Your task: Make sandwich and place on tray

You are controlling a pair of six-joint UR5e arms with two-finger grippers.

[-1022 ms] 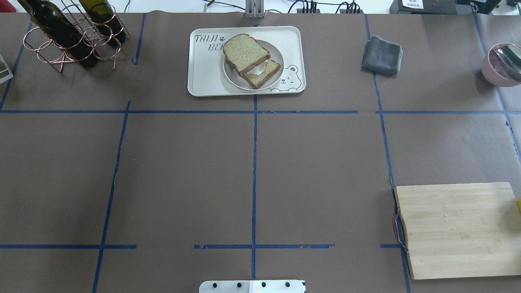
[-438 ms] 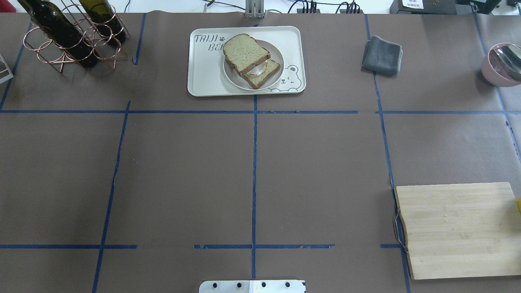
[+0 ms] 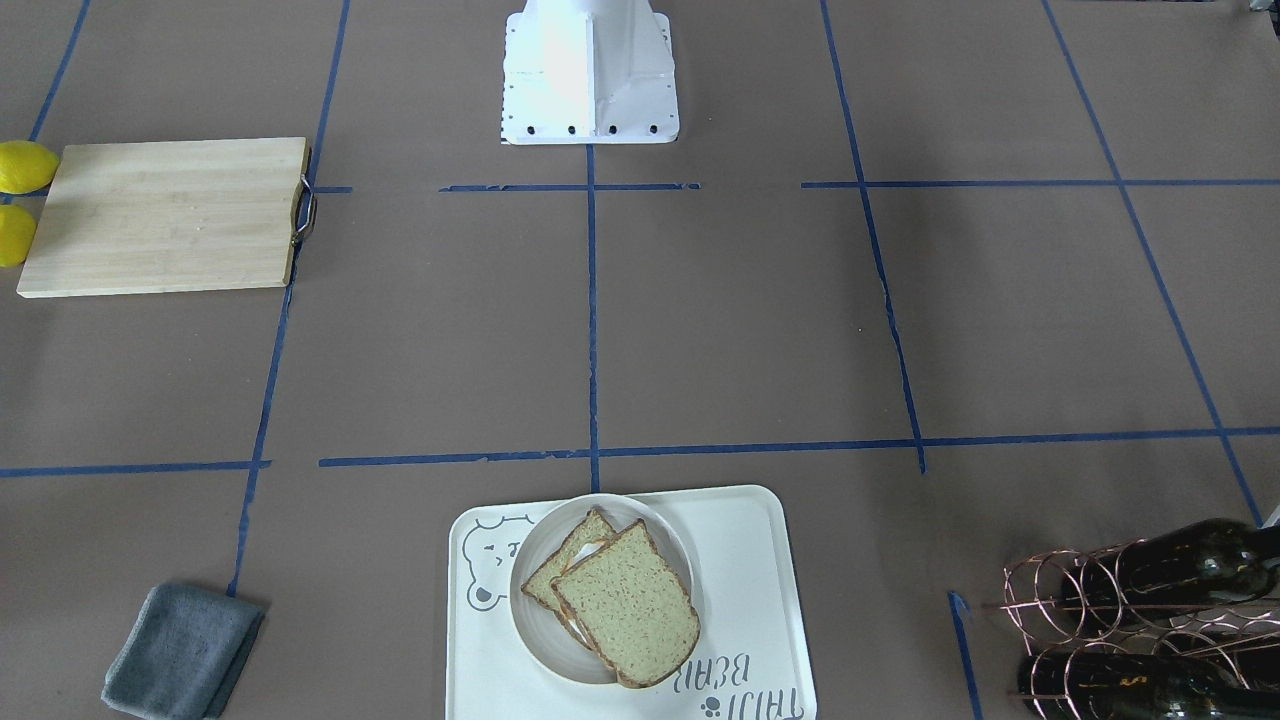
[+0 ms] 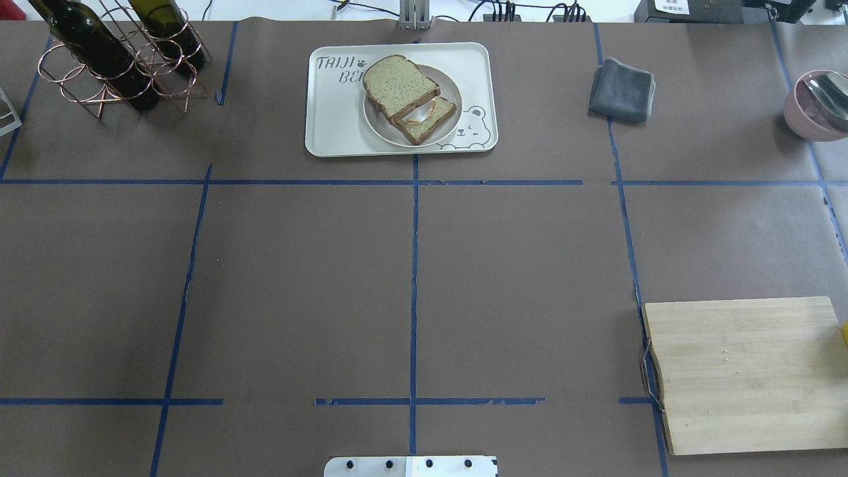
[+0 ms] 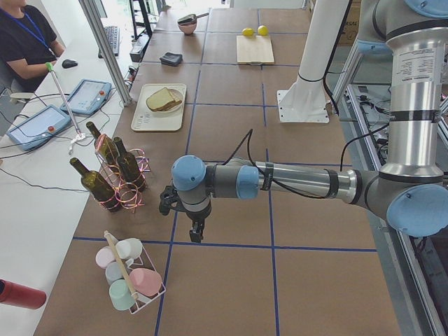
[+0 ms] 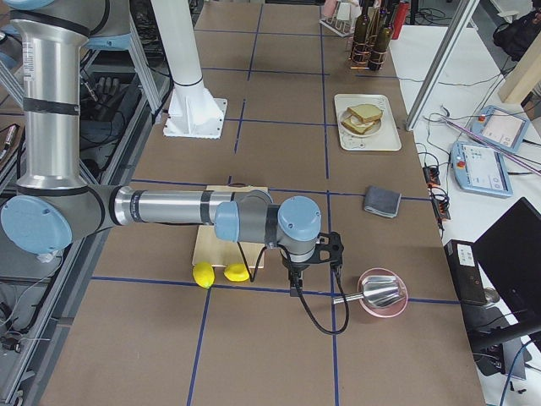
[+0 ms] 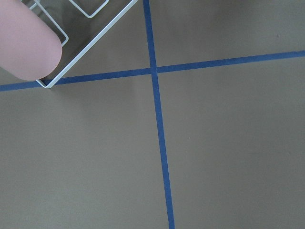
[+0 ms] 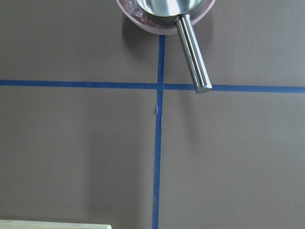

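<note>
Sandwich (image 4: 401, 83) on the tray (image 4: 331, 126), both arms out at the worktop's (image 4: 298, 278) ends.
2 bread slices, the upper one offset, with egg between, lie on a round white dish (image 4: 452, 89) on the tray at the far middle edge. The left jaws hang near the bottle rack (image 5: 115, 175) and the right jaws beside the pink bowl (image 6: 372, 311). Both are wide open.

Six views set around one table (image 4: 298, 278)
It is seen from above behind the robot's base (image 4: 411, 466) and, mirrored, from across; the tray (image 4: 331, 129) and cutting board (image 4: 742, 371) are shared by both. It is viewed lengthwise from each end. Its surface is framed closely, straight down, by both wrist cameras.
</note>
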